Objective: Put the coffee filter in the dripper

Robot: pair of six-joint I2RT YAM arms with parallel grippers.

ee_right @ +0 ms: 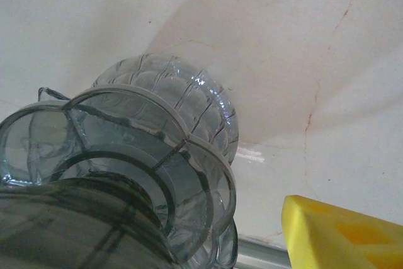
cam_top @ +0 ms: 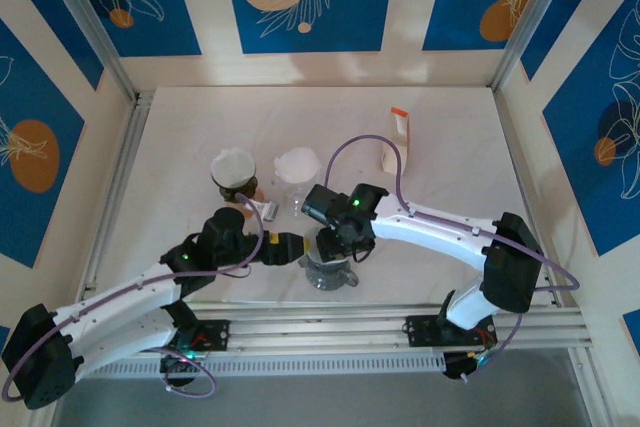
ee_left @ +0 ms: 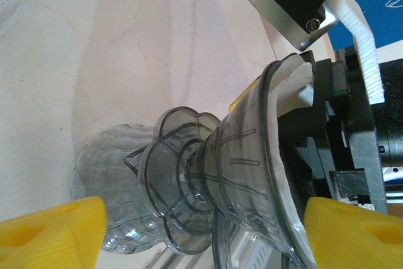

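Observation:
The clear grey dripper (cam_top: 330, 272) stands on a ribbed glass server (ee_left: 107, 168) near the table's front edge. A white coffee filter (ee_left: 293, 77) lies inside the dripper (ee_left: 245, 155), its edge showing above the rim. My left gripper (cam_top: 292, 247) is at the dripper's left side, open; in the left wrist view the left gripper (ee_left: 204, 231) has its yellow fingers wide apart on either side of the dripper. My right gripper (cam_top: 340, 242) hangs right over the dripper's mouth. One of its yellow fingers (ee_right: 343, 231) stands well apart from the dripper (ee_right: 94, 174); the other is hidden.
A brown jar (cam_top: 233, 179) topped with white filters and a pale cup (cam_top: 298, 164) stand behind the dripper. A white packet with an orange end (cam_top: 401, 129) lies at the back right. The metal rail (cam_top: 400, 322) runs close in front of the server.

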